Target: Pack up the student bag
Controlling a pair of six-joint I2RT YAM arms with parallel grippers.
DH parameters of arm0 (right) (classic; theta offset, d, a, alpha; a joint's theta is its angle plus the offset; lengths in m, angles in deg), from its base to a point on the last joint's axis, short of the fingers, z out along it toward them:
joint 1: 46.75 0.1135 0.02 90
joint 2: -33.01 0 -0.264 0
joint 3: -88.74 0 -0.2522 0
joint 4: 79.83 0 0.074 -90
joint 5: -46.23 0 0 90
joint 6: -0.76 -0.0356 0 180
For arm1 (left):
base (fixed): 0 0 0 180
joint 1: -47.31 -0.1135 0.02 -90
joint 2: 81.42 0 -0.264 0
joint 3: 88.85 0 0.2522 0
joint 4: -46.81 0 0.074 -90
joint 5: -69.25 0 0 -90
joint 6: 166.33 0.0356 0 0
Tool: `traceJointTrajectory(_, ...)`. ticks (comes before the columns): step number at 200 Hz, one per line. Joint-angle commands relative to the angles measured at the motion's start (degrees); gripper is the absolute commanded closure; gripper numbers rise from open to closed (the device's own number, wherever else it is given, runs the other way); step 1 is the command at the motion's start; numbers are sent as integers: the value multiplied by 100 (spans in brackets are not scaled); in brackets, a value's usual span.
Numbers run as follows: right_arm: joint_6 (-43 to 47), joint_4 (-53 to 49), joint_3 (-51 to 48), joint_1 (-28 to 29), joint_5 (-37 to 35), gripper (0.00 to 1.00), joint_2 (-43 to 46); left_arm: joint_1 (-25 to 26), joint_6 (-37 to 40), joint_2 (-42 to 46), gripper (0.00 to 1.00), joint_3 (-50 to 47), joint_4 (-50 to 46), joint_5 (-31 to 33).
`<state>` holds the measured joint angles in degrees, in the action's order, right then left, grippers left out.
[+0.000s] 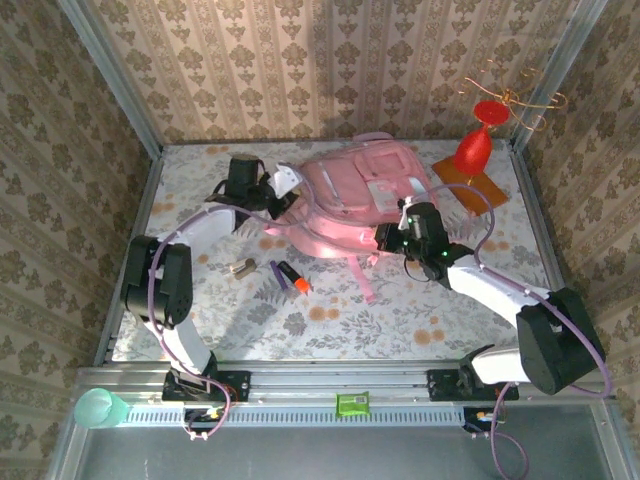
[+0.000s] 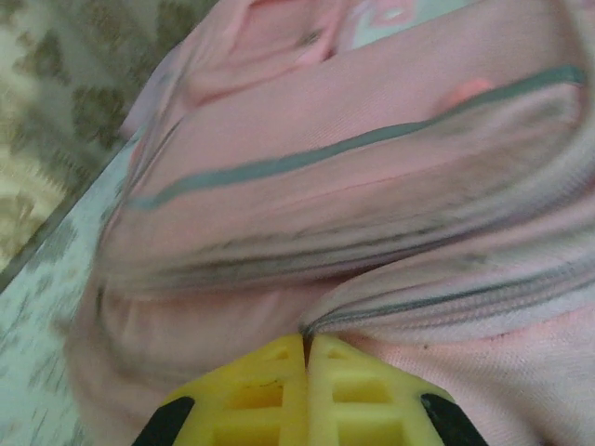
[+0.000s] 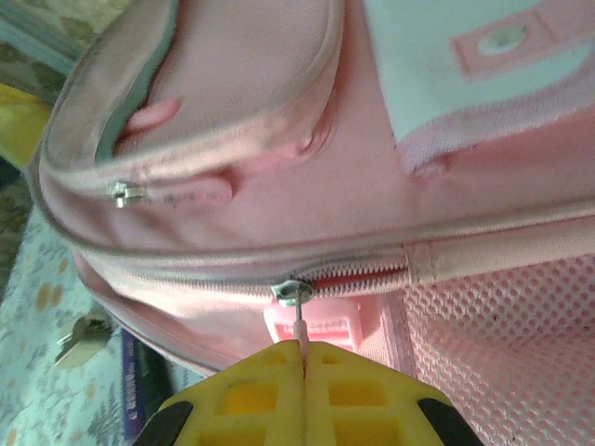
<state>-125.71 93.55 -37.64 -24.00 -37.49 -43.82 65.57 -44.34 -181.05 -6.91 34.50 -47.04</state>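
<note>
Floral-patterned table [image 1: 400, 320] between papered walls carries the student bag [image 1: 350, 190] at its far middle, lying flat. The right gripper [image 3: 304, 348] is pinched on a pink zip pull [image 3: 299, 323] along the bag's side. The left gripper [image 2: 307, 339] has its fingers together, pressed against a zipped seam; whether fabric is caught is unclear. Two pens [image 1: 290, 278] lie nearer the arms.

Top view looks down; both wrist views hug student bag [image 1: 355, 195]

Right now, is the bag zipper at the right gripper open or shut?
Partly open: the student bag's teeth gape beside the slider; the right gripper pinches its pull.
</note>
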Motion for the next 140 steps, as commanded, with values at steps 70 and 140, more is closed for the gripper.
traceJointTrajectory(70,967,-799,258,51,-207,65,-236,-113,-2403,395,53,-111,537,413)
traceJointTrajectory(140,1186,-1214,1077,-978,-333,34,-330,964,-5434,673,41,-91,-282,1143)
